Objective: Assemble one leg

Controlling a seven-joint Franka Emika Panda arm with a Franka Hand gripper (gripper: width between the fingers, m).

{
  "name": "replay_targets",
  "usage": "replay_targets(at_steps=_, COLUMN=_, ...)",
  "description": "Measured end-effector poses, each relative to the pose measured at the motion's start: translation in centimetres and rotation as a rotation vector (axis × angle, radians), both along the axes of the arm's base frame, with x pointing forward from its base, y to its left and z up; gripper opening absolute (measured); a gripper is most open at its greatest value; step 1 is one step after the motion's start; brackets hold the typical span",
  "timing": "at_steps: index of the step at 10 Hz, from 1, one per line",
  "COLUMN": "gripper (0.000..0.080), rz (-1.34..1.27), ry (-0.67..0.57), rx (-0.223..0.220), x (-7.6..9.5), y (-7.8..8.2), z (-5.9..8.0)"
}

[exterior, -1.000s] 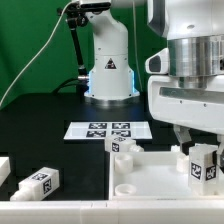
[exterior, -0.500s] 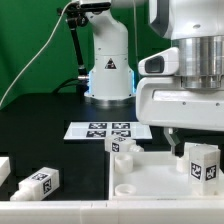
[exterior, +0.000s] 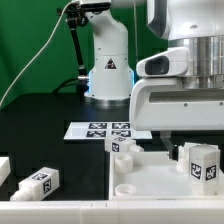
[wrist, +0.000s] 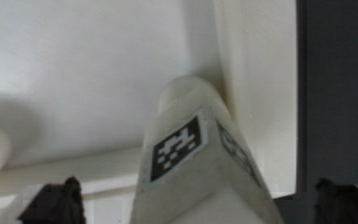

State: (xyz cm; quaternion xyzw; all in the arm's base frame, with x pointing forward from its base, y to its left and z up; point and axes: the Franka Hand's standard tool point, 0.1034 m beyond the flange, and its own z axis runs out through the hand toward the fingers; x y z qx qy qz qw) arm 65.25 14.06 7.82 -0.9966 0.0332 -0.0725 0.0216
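Note:
A leg [exterior: 203,161], a short white peg with a square tag, stands upright in the white square panel [exterior: 150,176] at its corner on the exterior view's right. My gripper [exterior: 192,141] hangs just above it, open. In the wrist view the leg [wrist: 201,140] lies between my two dark fingertips [wrist: 60,203], which stand wide apart and do not touch it. A second leg [exterior: 124,145] lies at the panel's far corner on the exterior view's left. A third leg [exterior: 38,183] lies on the black table on the exterior view's left.
The marker board [exterior: 100,129] lies behind the panel. Another white part [exterior: 3,166] shows at the left edge of the exterior view. The robot base [exterior: 108,75] stands at the back, with a black cable beside it.
My gripper has opened wider above the upright leg, with its fingers apart. The leg stays standing in the panel's corner.

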Motion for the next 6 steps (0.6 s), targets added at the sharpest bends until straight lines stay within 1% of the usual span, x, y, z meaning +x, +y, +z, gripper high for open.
replay_targets(at_steps=3, gripper=0.0649, rz=0.162, ry=-0.011, rx=-0.037, x=0.09, y=0.0, z=0.05)
replay_targets(at_steps=4, gripper=0.0622, rz=0.16, ry=-0.011, rx=-0.037, x=0.09, y=-0.06, z=0.03)
replay_targets(at_steps=5, gripper=0.0622, rz=0.159, ry=-0.011, rx=-0.037, x=0.09, y=-0.05, z=0.03)
replay_targets(at_steps=6, gripper=0.0445, rz=0.159, ry=-0.011, rx=-0.037, x=0.09, y=-0.06, z=0.03)
